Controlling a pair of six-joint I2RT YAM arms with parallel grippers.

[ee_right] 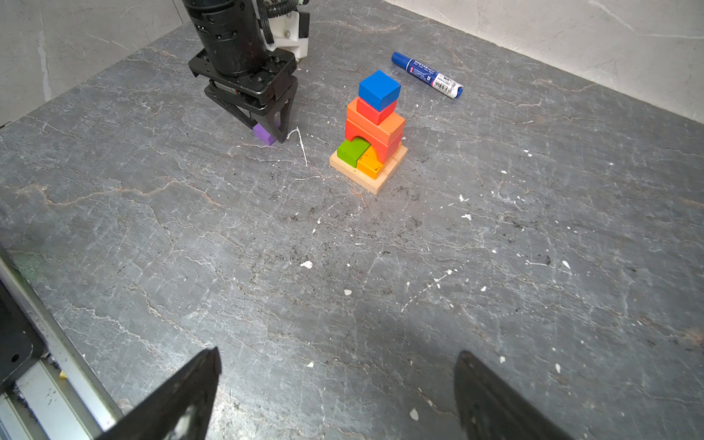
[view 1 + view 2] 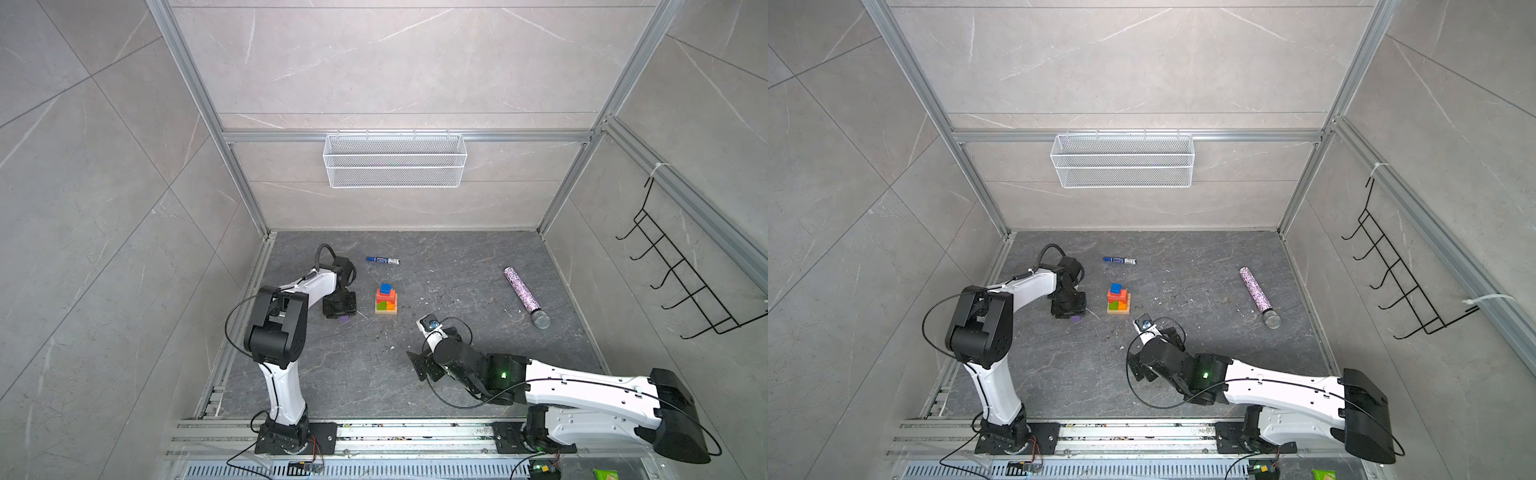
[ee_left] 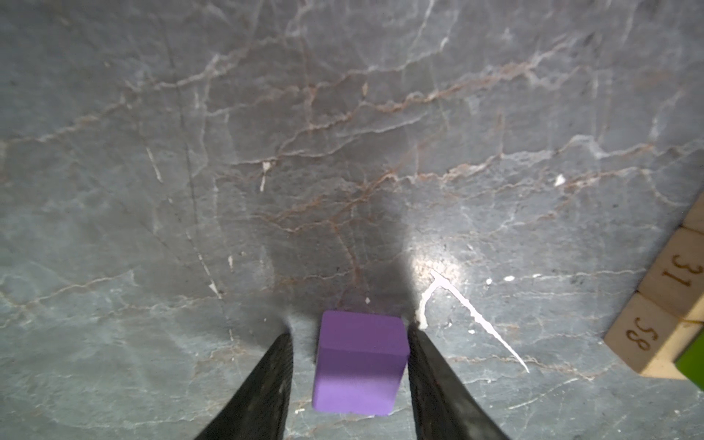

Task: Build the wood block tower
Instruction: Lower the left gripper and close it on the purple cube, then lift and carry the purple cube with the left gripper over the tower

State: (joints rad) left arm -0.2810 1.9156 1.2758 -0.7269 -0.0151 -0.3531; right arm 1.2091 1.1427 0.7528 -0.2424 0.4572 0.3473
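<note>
The dark marbled bench [image 1: 343, 266] was seen with the tower [image 2: 386, 299] standing near its middle, in both top views. In the right wrist view, the tower was found to be built on a flat layer of tan blocks [image 1: 365, 177], on which a green block [image 1: 352, 150] and a yellow-orange block [image 1: 371, 162] were laid side by side. Above them an orange arch block [image 1: 375, 131] was placed, then a small red block [image 1: 371, 110], and a blue cube [image 1: 379, 89] was set on the very top, a little turned. The purple cube [image 3: 360, 362] was not on the tower; it was lying on the bench to the left of the tower, near it but apart. The left claw [image 3: 349, 331] was lowered over this cube, with one finger on each side of it. One finger [image 3: 430, 365] was touching the cube, while a narrow gap was seen at the other finger [image 3: 266, 373], so the cube was enclosed but not clamped from both sides. The right claw [image 1: 339, 354] was spread wide above the bare bench in front of the tower, well apart from it, and nothing was held between its fingers. A blue marker [image 2: 382, 260] was lying behind the tower, and a glittery microphone [image 2: 525, 297] was lying far to the right.
</note>
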